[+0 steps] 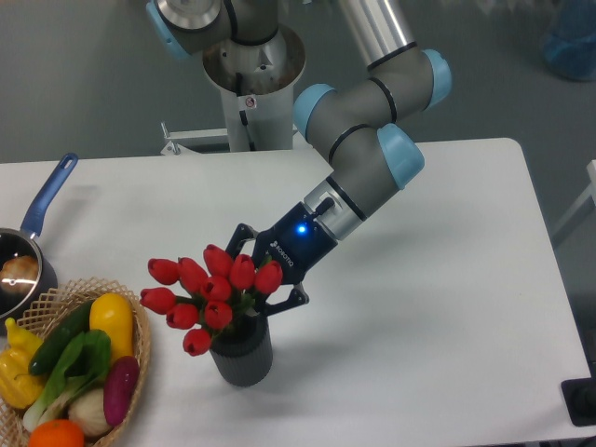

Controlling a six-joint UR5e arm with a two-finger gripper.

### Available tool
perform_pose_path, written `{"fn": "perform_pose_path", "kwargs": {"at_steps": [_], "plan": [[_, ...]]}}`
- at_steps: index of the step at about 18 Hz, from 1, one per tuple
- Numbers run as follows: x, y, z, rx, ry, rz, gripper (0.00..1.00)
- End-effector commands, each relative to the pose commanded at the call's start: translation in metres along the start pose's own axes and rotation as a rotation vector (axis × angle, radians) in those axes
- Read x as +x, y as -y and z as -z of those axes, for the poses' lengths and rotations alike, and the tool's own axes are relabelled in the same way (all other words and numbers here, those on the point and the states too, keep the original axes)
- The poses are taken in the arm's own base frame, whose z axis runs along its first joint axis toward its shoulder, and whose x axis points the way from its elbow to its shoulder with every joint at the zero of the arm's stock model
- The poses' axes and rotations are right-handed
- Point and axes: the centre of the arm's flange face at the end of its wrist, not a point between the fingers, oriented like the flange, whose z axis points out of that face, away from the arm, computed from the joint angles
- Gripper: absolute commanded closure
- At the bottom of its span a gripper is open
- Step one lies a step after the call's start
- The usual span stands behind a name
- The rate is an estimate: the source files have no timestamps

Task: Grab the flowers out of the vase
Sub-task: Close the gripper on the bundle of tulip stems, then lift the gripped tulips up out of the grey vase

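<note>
Gripper (253,279) sat behind the red tulips (207,289) in the ribbed grey vase (242,356); jaw state indeterminable, fingertips hidden.

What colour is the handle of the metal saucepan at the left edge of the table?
Blue. The metal saucepan's long handle shows clearly in the fixed camera view.

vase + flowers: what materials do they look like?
Vase: dark grey, matte, ribbed sides; looks like plastic or glazed ceramic, can't tell which. Flowers: uniform saturated red buds, stiff green stems; probably artificial, plastic or foam.
</note>
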Motion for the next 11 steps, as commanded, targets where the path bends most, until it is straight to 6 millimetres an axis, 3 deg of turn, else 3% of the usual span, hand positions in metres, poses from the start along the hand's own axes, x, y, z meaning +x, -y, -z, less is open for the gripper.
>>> {"fn": "perform_pose_path", "kwargs": {"at_steps": [6,11], "plan": [[0.002,0.009,0.008,0.026,0.005,-0.008,0.56],[0.004,0.025,0.027,0.094,0.014,0.02,0.56]]}}
